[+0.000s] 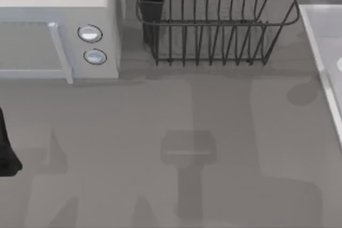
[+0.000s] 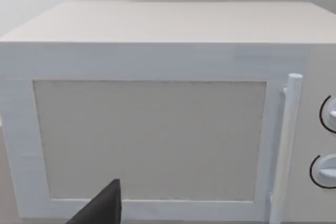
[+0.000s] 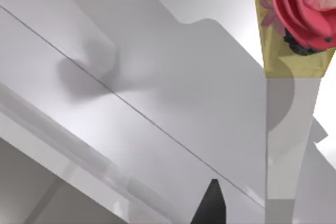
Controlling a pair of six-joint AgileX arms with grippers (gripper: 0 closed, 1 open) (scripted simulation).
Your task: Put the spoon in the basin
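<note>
Spoon (image 3: 289,61) w/ rose print looks glazed: stiff, light, slick, chippable. It's against basin (image 3: 157,103) interior, at surface's (image 1: 133,126) right edge. I'd pinch the plain pale handle. Right gripper (image 3: 210,205) close by, left gripper (image 2: 102,207) parked facing microwave (image 2: 152,135). Grip state of both: can't tell.

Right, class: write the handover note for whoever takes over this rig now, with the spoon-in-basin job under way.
Left gripper: parked at the table's left edge, facing the microwave; open or shut cannot be told.
Right gripper: above the basin at the table's right edge; state cannot be told.
Spoon: probably the long pale piece with a yellow, rose-patterned end, over the basin's floor. Held or lying, unclear.
Done: spoon is at the basin.
Left: check that it rests inside, release if it is held, withdraw.
</note>
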